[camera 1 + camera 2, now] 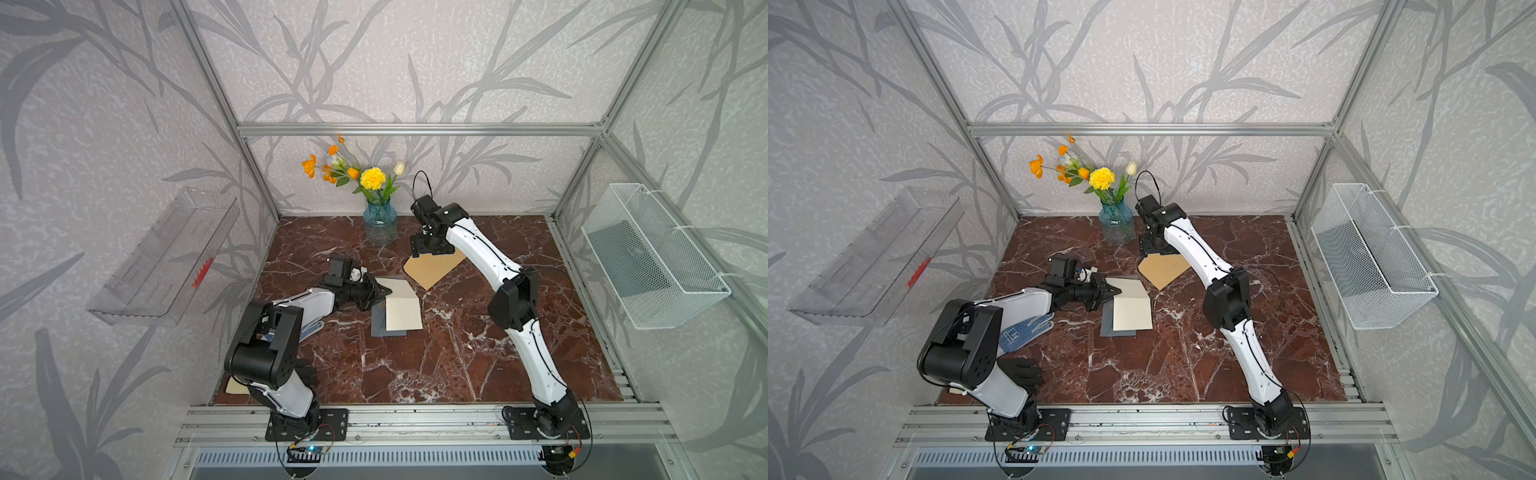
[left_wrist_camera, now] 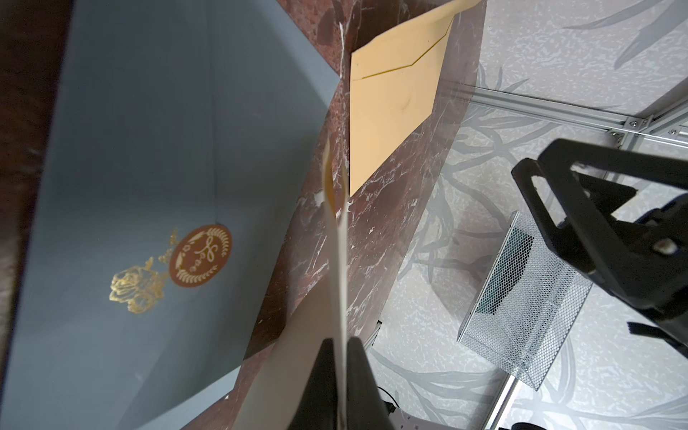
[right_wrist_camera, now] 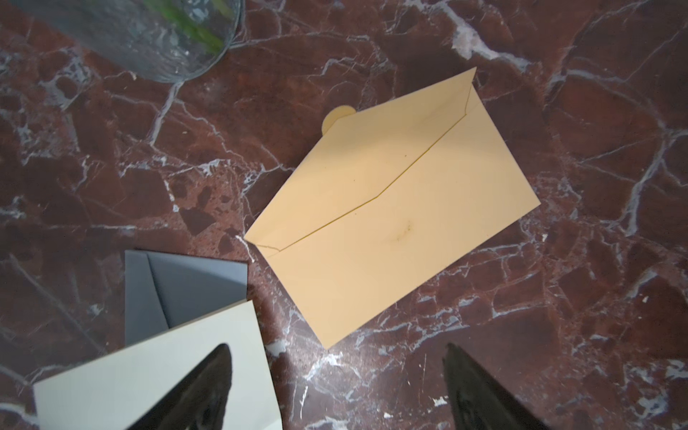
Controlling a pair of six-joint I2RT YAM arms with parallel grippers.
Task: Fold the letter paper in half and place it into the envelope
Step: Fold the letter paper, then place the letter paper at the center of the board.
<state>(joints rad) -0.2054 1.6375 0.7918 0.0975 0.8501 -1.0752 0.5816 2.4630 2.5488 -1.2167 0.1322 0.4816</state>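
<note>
Red-brown marble tabletop (image 1: 457, 353) carries, in both top views, a cream letter paper (image 1: 404, 311) lying half-folded on a grey envelope (image 1: 379, 326), with a tan envelope (image 1: 432, 270) near it, not touching. Only the left wrist view shows the left gripper (image 2: 341, 344) pressed together on the paper's edge, along with the grey envelope's gold rose print and round brown seal (image 2: 201, 255). Only the right wrist view shows the right gripper (image 3: 337, 348) spread wide above the marble beside the tan envelope, whose flap lies open.

Grey leaf-print wallpaper (image 1: 415, 62); aluminium frame (image 1: 415, 129); red-brown marble floor (image 1: 415, 365); white mesh basket (image 1: 648, 257); clear shelf (image 1: 166, 262).
</note>
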